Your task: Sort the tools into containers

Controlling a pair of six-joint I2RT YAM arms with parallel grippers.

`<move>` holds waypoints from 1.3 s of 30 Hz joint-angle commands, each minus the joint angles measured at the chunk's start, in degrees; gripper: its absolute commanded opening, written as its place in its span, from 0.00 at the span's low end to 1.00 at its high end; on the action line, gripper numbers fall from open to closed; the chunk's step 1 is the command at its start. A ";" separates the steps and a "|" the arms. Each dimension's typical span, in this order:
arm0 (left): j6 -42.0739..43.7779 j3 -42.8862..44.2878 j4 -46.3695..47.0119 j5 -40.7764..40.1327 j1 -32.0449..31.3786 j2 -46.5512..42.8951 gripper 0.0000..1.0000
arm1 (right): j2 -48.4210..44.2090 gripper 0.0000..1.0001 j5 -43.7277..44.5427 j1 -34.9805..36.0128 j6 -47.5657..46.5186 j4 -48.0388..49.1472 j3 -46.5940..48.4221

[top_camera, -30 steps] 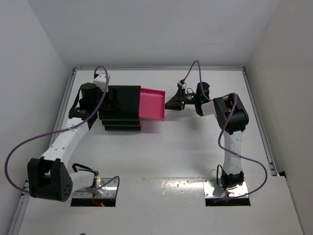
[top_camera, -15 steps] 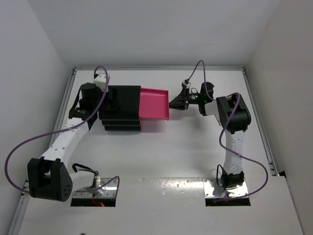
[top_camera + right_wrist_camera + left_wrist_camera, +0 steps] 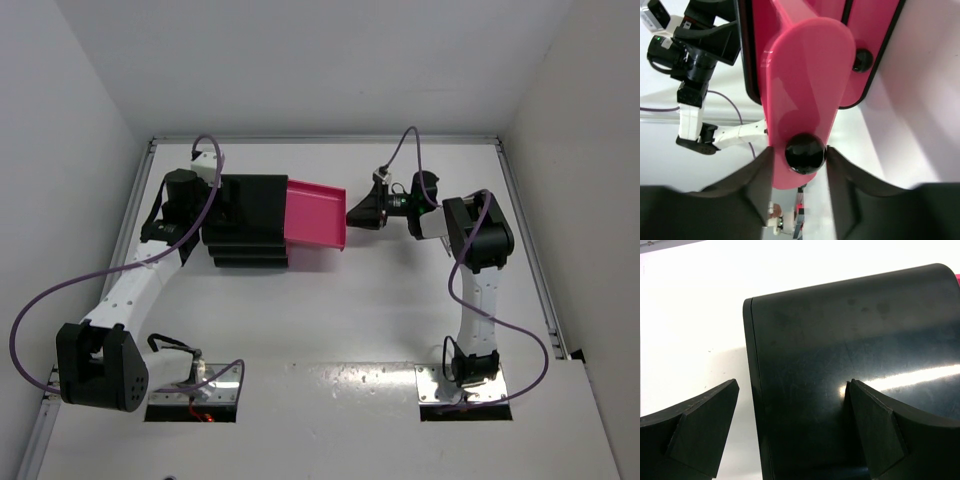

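A black three-tier cabinet [image 3: 245, 215] stands at the back left of the table. Its top pink drawer [image 3: 315, 212] is pulled out to the right, and no tool shows in it. My right gripper [image 3: 352, 215] is at the drawer's front. In the right wrist view its jaws [image 3: 800, 151] stand around the round black knob [image 3: 805, 152]. One finger touches the knob and the other stands a small gap off it. My left gripper [image 3: 792, 385] is open and straddles the cabinet's [image 3: 840, 330] back edge. A tool is partly in view beside my right forearm.
A second pink drawer front [image 3: 875, 30] with its own knob [image 3: 862, 59] sits shut below the open one. My left arm [image 3: 140, 280] runs along the table's left side. White walls enclose the table on three sides.
The top drawer has slid a little further out to the right with my right gripper at its knob. The left arm has not moved.
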 commanded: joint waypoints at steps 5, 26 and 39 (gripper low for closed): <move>0.95 -1.65 -4.88 -1.28 0.46 1.10 1.00 | -0.70 0.58 0.49 -0.12 -4.43 -0.67 -0.36; 2.01 -1.65 -4.88 -1.28 0.99 -0.48 1.00 | -11.51 0.57 15.66 -14.25 -81.31 -90.52 16.93; 3.06 -0.51 -5.41 -1.90 -0.06 -0.48 1.00 | -12.75 0.32 51.37 -14.54 -97.51 -92.51 27.84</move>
